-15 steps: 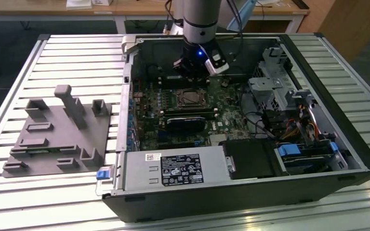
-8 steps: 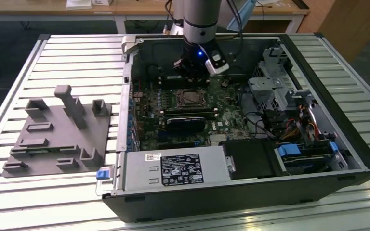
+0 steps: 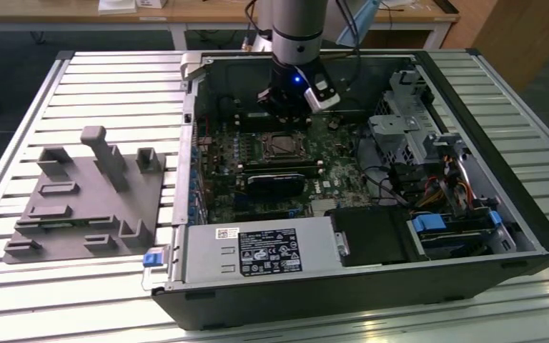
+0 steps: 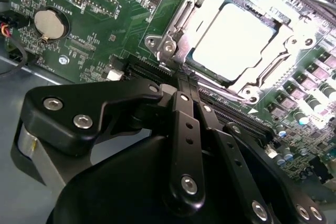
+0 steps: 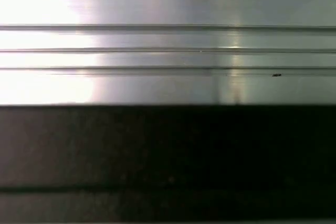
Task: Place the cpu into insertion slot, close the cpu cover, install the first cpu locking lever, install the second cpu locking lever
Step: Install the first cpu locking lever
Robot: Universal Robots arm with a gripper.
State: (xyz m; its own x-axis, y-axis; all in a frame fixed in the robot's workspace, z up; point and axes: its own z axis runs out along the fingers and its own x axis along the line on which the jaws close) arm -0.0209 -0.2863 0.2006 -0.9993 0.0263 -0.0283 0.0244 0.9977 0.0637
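Black gripper (image 4: 184,90) fingers are sitting pressed together at the bottom of the second wrist view, holding nothing. Just past their tips, the cpu (image 4: 233,38) is lying in the insertion slot (image 4: 262,14), upper right, with the cpu cover (image 4: 176,35) framing it.
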